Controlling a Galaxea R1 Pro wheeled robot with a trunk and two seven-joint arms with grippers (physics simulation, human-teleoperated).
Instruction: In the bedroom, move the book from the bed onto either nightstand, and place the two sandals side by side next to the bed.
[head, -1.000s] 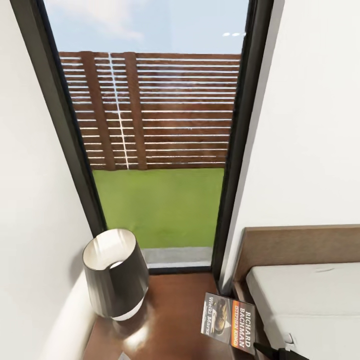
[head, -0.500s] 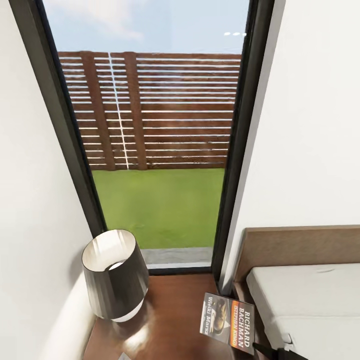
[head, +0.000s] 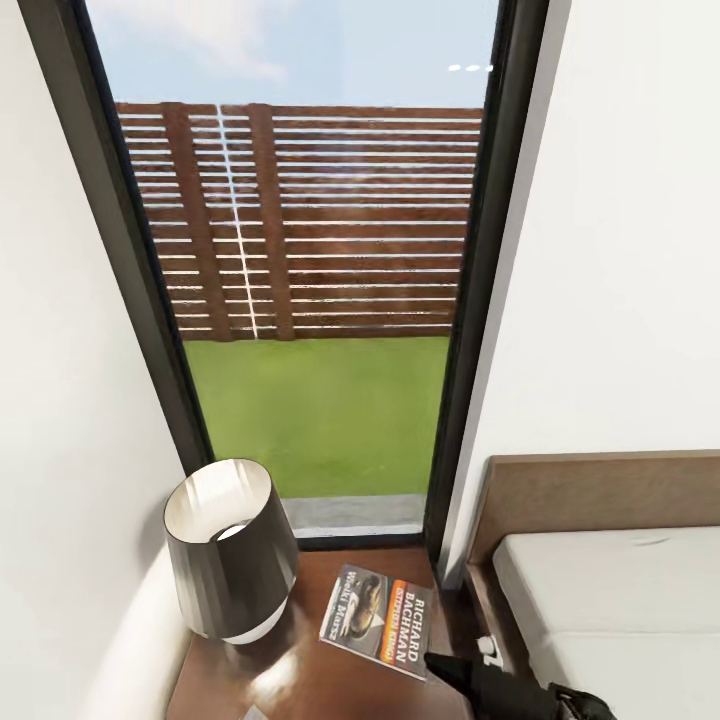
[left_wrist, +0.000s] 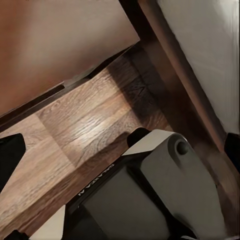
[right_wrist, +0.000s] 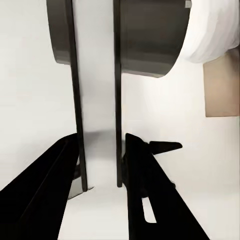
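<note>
Your right hand (right_wrist: 100, 165) had its two dark fingers (right_wrist: 145, 195) spread apart with the book held between them; in the right wrist view they pointed toward the dark lamp shade (right_wrist: 150, 35) and the dark edges of the book's covers, against the white wall. In the head view that same hand (head: 450, 665) reached in from the lower right edge, its tip at the near corner of the book (head: 378, 620).

The book was held over the glossy reddish-brown nightstand (head: 310, 680), your desk here, title band up, between the lamp (head: 228, 550) and the bed (head: 610, 600). The lamp stood upright on the same desk, near the left wall. The bed's brown headboard (head: 600, 490) and white mattress sat to the right of the desk.

Behind the desk, the tall window (head: 300, 300) showed grass, a slatted wooden fence and sky.

For your left hand, the left wrist view gave the dark fingers at its left and right edges, and a grey-and-black housing (left_wrist: 150, 195) over the wooden floor (left_wrist: 75, 135) and a dark wooden frame edge (left_wrist: 170, 85), so I could tell it was apart
</note>
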